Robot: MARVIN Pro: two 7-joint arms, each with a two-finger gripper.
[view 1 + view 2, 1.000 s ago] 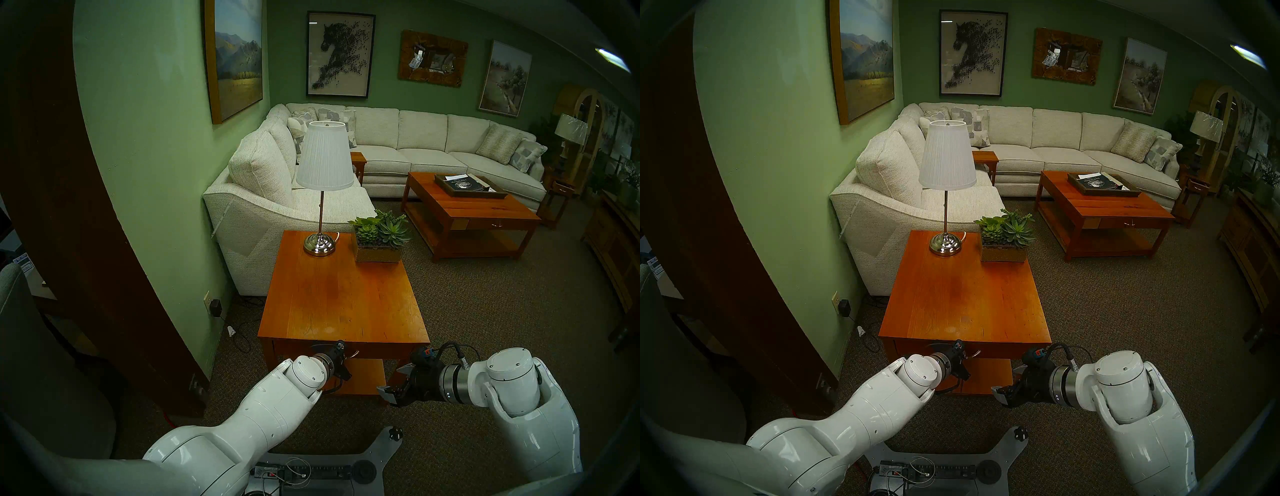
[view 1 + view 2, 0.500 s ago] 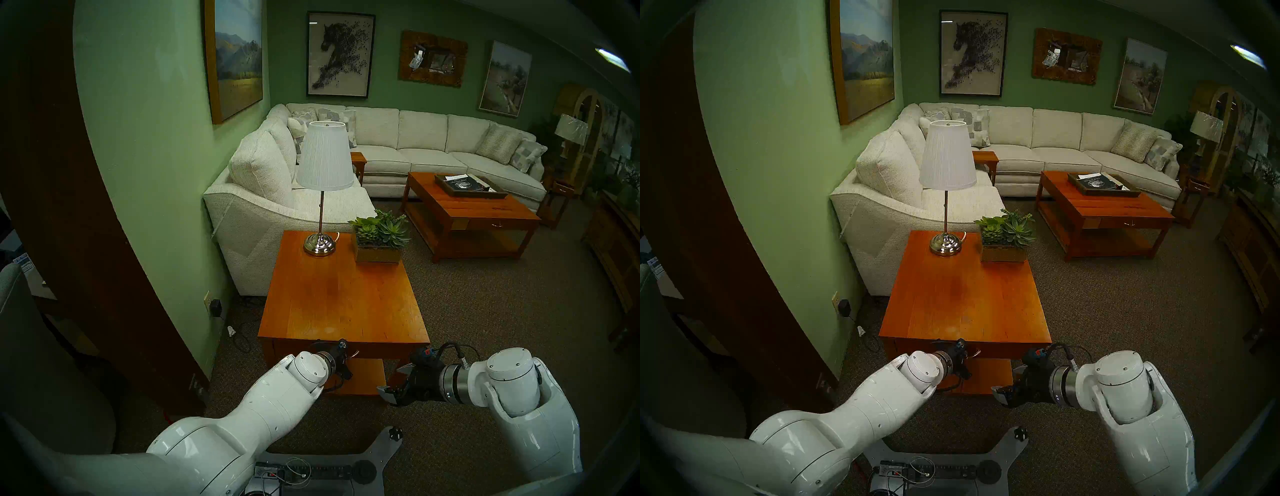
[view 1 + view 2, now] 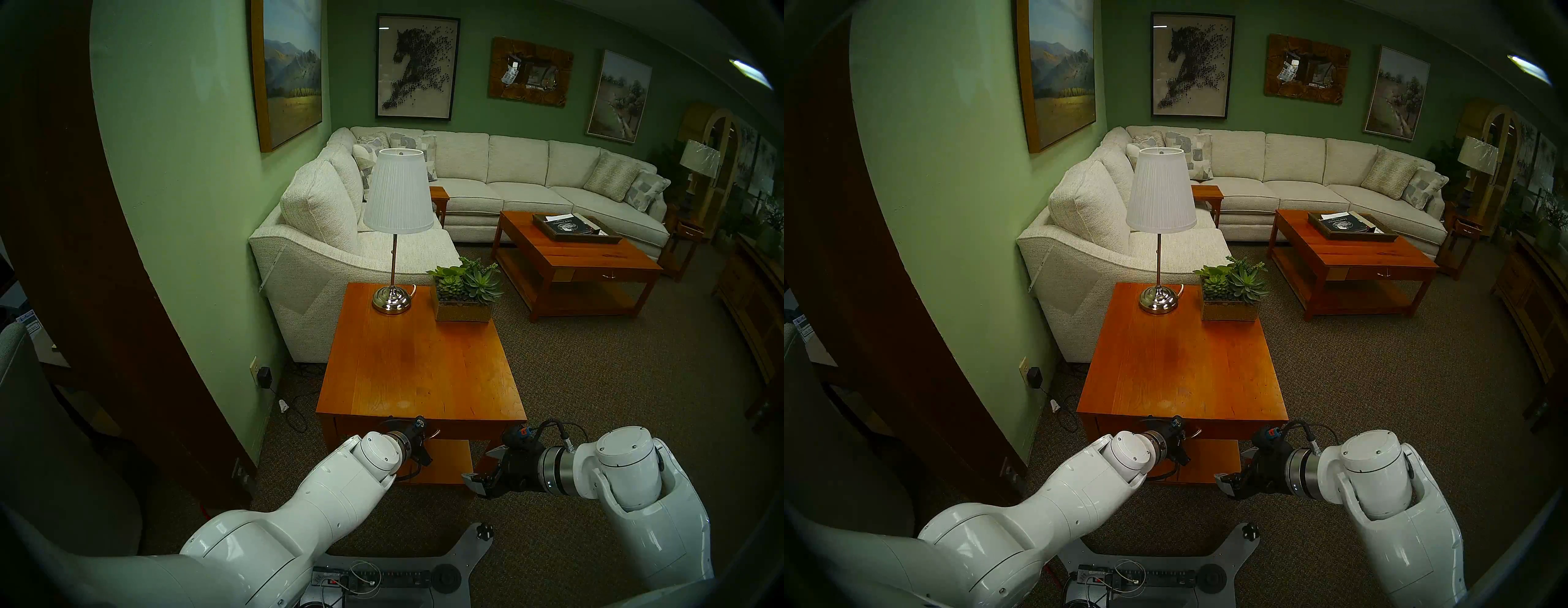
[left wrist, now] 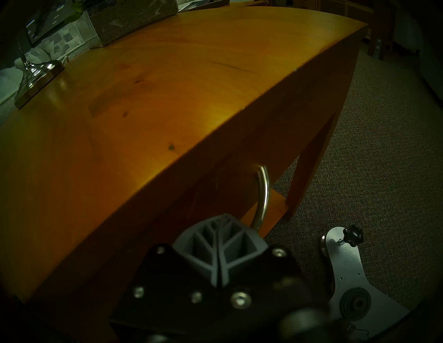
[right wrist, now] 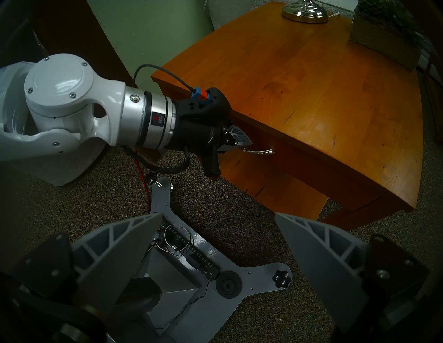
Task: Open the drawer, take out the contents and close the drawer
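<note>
Left gripper (image 4: pixel 221 224) pressed together at the silver handle (image 4: pixel 262 194) of the closed drawer (image 5: pixel 304 155) — grip on it unclear. Right gripper (image 5: pixel 217 221) spread wide — empty, above carpet.

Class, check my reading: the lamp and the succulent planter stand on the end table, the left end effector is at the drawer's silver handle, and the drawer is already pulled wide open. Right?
Not quite. The drawer is still closed, as the right wrist view shows. The rest holds: lamp and succulent planter stand on the end table, the left end effector at the silver handle.
</note>
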